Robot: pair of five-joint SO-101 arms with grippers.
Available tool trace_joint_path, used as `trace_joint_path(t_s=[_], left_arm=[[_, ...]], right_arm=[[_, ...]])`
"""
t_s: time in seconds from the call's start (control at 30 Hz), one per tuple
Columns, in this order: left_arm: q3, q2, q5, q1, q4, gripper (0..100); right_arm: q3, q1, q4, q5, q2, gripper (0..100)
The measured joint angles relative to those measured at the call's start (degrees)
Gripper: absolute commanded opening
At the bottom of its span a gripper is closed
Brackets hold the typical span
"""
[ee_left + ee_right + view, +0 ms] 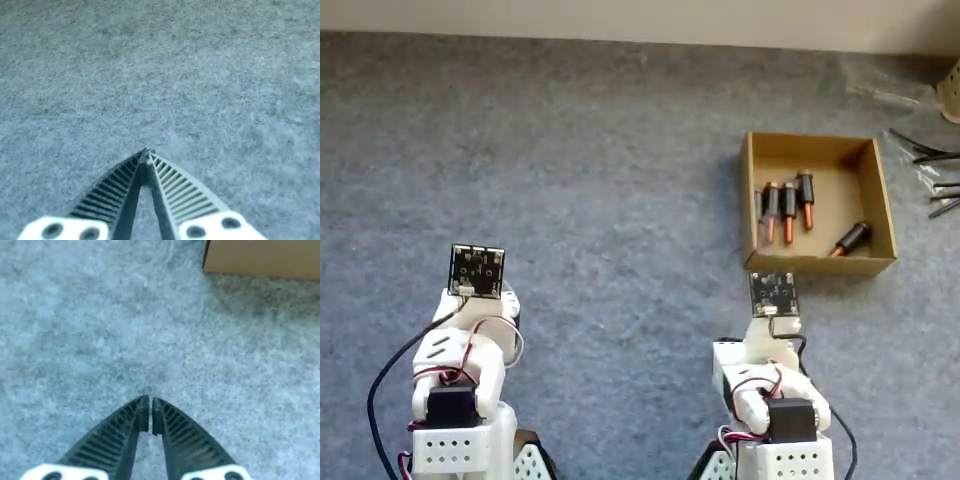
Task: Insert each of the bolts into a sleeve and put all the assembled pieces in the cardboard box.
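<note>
The cardboard box (752, 200) stands at the right of the grey carpet, holding several assembled pieces (788, 210), each a black sleeve on a copper bolt; one (852, 239) lies apart near the box's front right corner. The box's outer wall (265, 259) shows in the right wrist view. My right gripper (150, 400) is shut with nothing in it, low over the carpet just in front of the box. My left gripper (146, 151) is shut and empty over bare carpet. In the high view the left arm (460, 350) rests at the front left, the right arm (770, 370) at the front right.
Black cable ties (932, 170) lie scattered on the carpet right of the box. A pale object (950, 88) sits at the far right edge. A light wall strip (640, 18) bounds the carpet at the back.
</note>
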Motion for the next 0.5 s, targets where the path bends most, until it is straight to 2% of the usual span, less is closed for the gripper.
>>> trace_joint_path(t_s=[0.27,0.5], left_arm=[[0.0,0.0,0.0,0.0,3.08,1],[0.0,0.0,0.0,7.56,8.35,1]], right_arm=[[1.05,0.0,0.0,0.0,0.0,0.5],[1.05,0.0,0.0,0.0,0.0,0.5]])
